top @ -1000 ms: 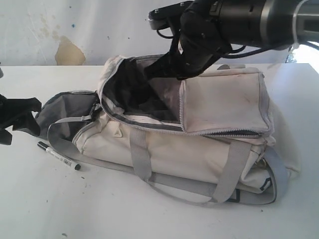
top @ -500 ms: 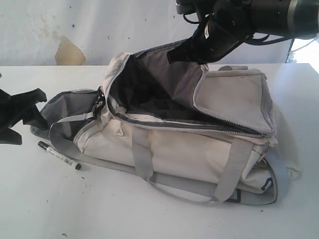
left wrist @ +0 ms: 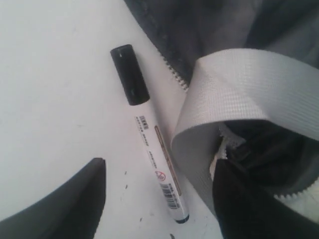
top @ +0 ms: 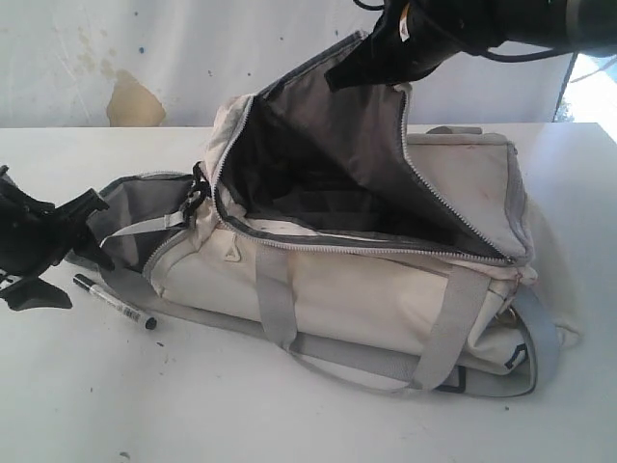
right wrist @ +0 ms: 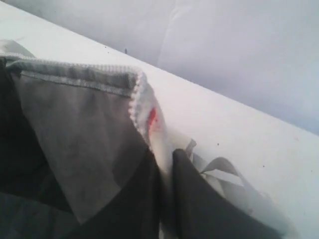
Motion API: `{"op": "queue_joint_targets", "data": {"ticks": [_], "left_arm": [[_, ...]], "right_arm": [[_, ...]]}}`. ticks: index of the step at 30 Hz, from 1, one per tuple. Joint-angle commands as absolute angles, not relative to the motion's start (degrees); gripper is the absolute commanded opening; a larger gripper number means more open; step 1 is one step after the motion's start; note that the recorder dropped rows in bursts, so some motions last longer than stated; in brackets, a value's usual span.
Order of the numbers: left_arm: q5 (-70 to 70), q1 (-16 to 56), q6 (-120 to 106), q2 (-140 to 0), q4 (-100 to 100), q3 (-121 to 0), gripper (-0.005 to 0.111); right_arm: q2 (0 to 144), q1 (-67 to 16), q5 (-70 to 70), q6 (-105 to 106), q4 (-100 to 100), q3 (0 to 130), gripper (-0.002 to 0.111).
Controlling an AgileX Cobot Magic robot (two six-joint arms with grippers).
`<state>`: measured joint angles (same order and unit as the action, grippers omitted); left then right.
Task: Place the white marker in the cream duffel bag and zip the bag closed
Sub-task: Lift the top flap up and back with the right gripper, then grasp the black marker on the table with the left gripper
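White marker [top: 114,302] [left wrist: 149,134] lies flat on the white table [top: 96,405], outside the bag and just beside the grey strap [left wrist: 239,84]. The barrel has small print, a barcode and a red-outlined label, all too small to read.

Left gripper [top: 67,253] [left wrist: 159,199] is over the marker, jaws apart on either side of it, holding nothing.

Right gripper [top: 376,58] [right wrist: 164,189] is clamped on the zipper edge of the cream duffel bag's [top: 386,289] flap and holds it raised. The mouth is wide open and the dark lining shows.

Bare table lies in front of the marker and the bag.
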<state>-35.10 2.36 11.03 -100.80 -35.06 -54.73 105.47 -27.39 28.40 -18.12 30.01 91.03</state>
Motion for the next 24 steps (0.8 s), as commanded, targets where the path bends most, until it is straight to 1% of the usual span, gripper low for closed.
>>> {"op": "queue_joint_targets", "data": {"ticks": [1,6,12,18,24], "left_arm": [[-33.99,2.39,14.06,-102.73,-35.72,-54.65,0.066],[-32.53,1.79,14.19,-102.72,-35.72,-54.65,0.060],[-37.60,-2.17,11.12,-102.70,-35.87,-54.65,0.061],[-31.74,-2.71,11.98,-103.20,-40.82,-54.65,0.061],[-31.56,-2.71,10.78,-106.71,-43.06,-54.65,0.060]], "right_arm": [[104.80,-26.70,29.23,-17.78,32.80,93.41,0.000],[104.80,-26.70,30.44,-17.78,33.97,94.20,0.000],[104.80,-26.70,30.31,-17.78,34.32,94.20,0.000],[104.80,-26.70,30.84,-18.16,34.08,94.20,0.000],[104.80,-26.70,31.07,-18.16,34.08,94.20,0.000]]}}
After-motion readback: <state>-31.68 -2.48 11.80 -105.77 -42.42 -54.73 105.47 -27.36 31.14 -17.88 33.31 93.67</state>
